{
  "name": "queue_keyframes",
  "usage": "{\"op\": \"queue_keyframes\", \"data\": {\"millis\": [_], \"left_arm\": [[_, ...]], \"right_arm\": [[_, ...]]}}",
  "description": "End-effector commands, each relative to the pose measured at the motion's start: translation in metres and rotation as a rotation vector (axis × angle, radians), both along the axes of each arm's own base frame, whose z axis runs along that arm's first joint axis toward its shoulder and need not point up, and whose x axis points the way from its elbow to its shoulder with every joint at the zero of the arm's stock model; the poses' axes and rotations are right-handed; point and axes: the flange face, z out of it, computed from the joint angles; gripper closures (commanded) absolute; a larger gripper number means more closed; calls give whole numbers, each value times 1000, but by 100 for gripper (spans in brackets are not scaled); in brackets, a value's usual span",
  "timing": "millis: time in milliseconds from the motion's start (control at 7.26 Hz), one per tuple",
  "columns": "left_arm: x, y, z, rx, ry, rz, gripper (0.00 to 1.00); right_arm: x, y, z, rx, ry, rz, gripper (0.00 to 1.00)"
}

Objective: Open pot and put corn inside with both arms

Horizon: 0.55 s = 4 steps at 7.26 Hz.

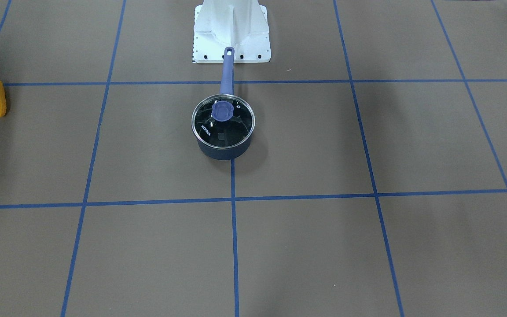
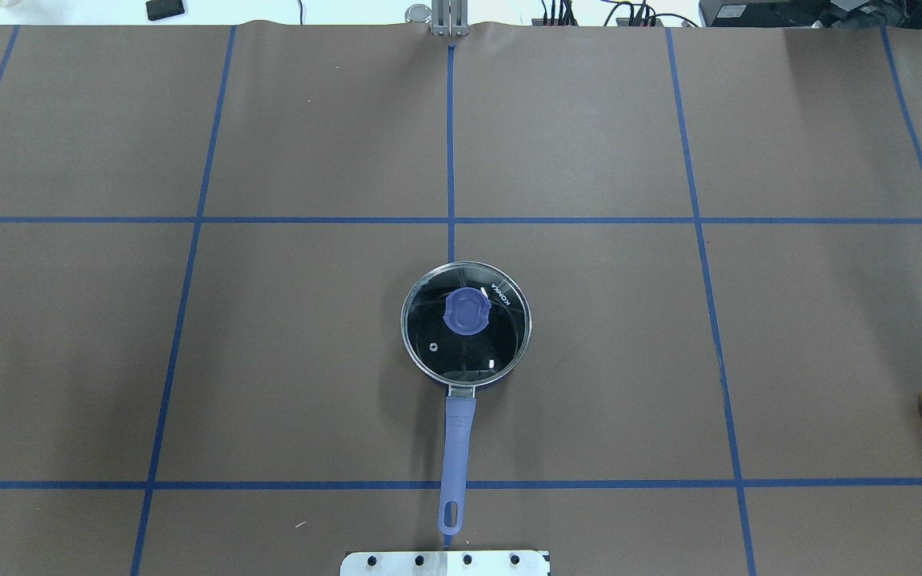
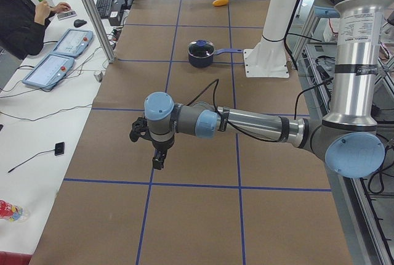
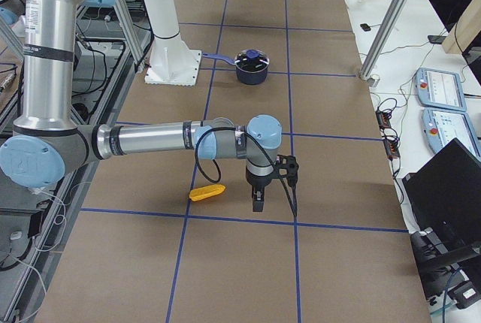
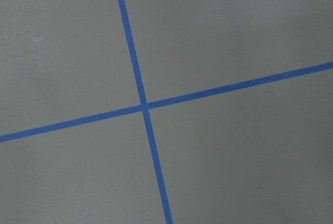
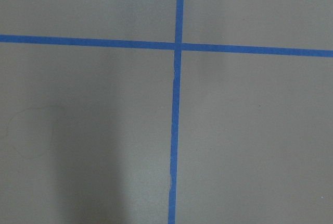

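1. left arm (image 3: 246, 123): stretched level over the table (image 2: 309, 360), wrist bent down. left gripper (image 3: 159, 164) hangs point-down over the brown cover (seen only from the table's end), so whether its jaws stand apart or together cannot be told. directly beneath it, its wrist camera takes in a crossing of blue tape (image 5: 144, 105).

2. pot (image 1: 223, 152): dark blue, well apart from both grippers and between them along the table. glass lid (image 2: 501, 336) sits on the rim, with a lilac knob (image 2: 467, 310) at its centre. the long lilac handle (image 2: 458, 436) points toward the white pedestal (image 1: 231, 31), its tip near the foot plate.

3. corn (image 4: 207, 191): one yellow-orange cob lying flat on the table. it is just beside the right gripper on that gripper's robot-ward side, and apart from it. it is well apart from the pot and farthest from the left gripper.

4. right arm (image 4: 150, 141): stretched level, wrist bent down. right gripper (image 4: 257, 201) hangs point-down over the table, close to a tape line. its jaws also show only in the side view, so whether they stand apart or together cannot be told. its wrist camera looks down on a tape crossing.
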Motion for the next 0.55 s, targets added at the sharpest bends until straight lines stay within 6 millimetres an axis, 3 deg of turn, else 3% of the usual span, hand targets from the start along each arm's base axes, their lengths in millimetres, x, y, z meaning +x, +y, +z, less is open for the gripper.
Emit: {"op": "queue_keyframes", "data": {"millis": [0,413], "left_arm": [[0,-6,-7,9,-2,-1,0],[5,-34,-49,-8,30,-80,0]], "right_arm": [[0,-3,-3,10,3,-4,0],[-4,-13,-8,25,0,-12,0]]}}
